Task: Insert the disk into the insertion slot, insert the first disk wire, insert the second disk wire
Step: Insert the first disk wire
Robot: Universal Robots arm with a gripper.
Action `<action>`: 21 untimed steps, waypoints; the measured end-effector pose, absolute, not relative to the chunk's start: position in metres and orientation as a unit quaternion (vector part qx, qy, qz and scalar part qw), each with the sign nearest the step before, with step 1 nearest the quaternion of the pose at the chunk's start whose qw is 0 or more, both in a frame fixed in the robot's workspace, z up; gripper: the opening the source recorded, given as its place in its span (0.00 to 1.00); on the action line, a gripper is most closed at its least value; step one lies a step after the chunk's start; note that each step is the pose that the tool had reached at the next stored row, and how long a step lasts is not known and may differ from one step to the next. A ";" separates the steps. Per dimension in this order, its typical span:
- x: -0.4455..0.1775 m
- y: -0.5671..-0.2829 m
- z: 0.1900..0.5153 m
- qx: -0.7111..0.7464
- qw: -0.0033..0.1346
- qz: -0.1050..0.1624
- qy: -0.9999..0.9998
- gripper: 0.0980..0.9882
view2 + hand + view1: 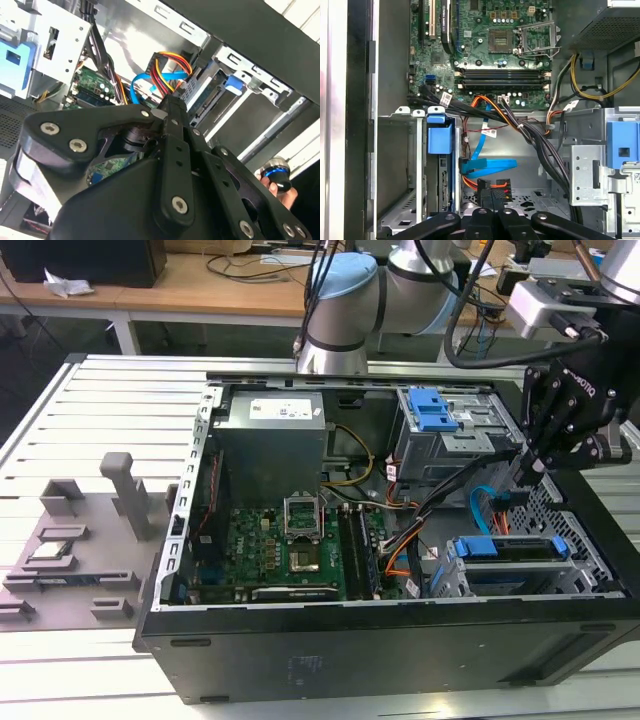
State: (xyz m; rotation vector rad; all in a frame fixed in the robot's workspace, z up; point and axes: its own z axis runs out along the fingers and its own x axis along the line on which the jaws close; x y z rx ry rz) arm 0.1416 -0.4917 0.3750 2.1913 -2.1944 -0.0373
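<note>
Claw [170, 103] on first disk wire [168, 67]

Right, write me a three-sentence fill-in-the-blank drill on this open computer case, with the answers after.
1. The disk sits in the insertion slot, clipped in a ___ frame.
2. The gripper is shut on the dark ___ of the first disk wire.
3. In the first wrist view, beyond the second disk wire lies the ___ motherboard.
Missing words: blue; plug; green.
</note>
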 end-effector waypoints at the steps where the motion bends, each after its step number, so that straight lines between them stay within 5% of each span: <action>1: 0.142 -0.492 0.375 0.706 0.020 -0.012 -0.707 0.01; 5: 0.142 -0.492 0.375 0.706 0.020 -0.012 -0.707 0.01; 7: 0.142 -0.492 0.375 0.706 0.020 -0.012 -0.707 0.16; 16: 0.142 -0.492 0.366 0.706 0.021 -0.011 -0.707 0.16; 21: 0.141 -0.492 0.356 0.706 0.034 0.002 -0.708 0.16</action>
